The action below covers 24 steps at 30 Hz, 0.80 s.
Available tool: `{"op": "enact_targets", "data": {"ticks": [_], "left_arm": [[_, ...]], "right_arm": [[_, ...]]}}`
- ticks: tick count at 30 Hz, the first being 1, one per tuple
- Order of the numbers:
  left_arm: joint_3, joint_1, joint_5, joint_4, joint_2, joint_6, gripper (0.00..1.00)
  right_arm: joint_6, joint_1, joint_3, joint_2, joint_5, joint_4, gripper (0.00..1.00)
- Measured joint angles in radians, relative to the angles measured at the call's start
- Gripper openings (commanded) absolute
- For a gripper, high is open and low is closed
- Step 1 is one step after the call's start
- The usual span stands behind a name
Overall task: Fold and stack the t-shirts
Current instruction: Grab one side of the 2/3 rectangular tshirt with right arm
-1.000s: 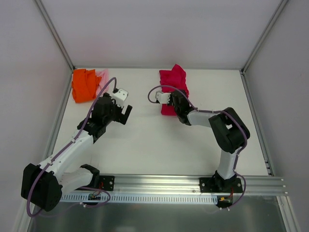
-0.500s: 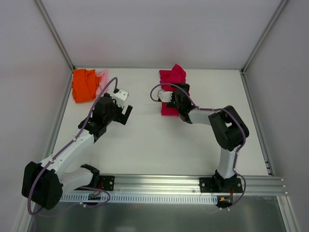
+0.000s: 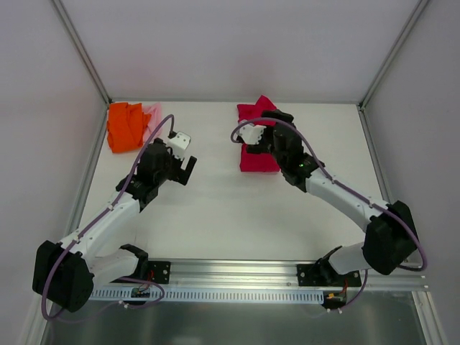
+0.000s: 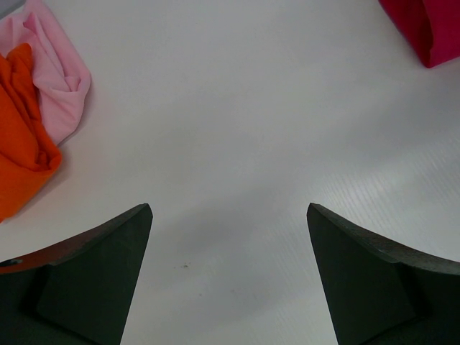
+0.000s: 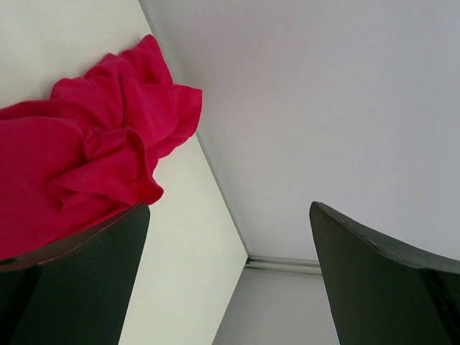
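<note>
The crimson-red t-shirt (image 3: 257,162) lies bunched in a rough fold at the back middle of the table, with one rumpled end (image 5: 86,165) filling the left of the right wrist view. My right gripper (image 3: 277,118) hovers above it, open and empty (image 5: 228,208), tilted toward the back wall. At the back left the orange t-shirt (image 3: 124,128) lies crumpled, and a strip of the pale pink t-shirt (image 3: 153,115) shows beside it. My left gripper (image 3: 188,169) hangs open over bare table (image 4: 228,208), to the right of the orange (image 4: 18,144) and pink (image 4: 57,79) cloth.
White walls enclose the table on the left, back and right, with metal corner posts (image 3: 83,57). The rail (image 3: 287,273) carrying both arm bases runs along the near edge. The red shirt's corner (image 4: 424,29) shows at the top right of the left wrist view.
My right gripper has opened, let go of the red t-shirt and lifted toward the back wall, its elbow swinging out to the right. The left arm has not moved.
</note>
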Motion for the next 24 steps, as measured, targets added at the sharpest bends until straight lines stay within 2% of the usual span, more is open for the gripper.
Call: {"op": "enact_targets", "data": {"ticks": [5, 11, 24], "left_arm": [[0.000, 0.000, 0.002, 0.000, -0.007, 0.000, 0.92], [0.000, 0.000, 0.002, 0.000, -0.011, 0.000, 0.92], [0.000, 0.000, 0.002, -0.002, -0.003, 0.000, 0.92]], "right_arm": [[0.100, 0.000, 0.047, -0.053, -0.061, -0.183, 1.00], [0.177, -0.012, 0.048, 0.035, -0.175, -0.401, 0.99], [0.209, -0.092, 0.085, 0.271, -0.281, -0.490, 0.99]]}}
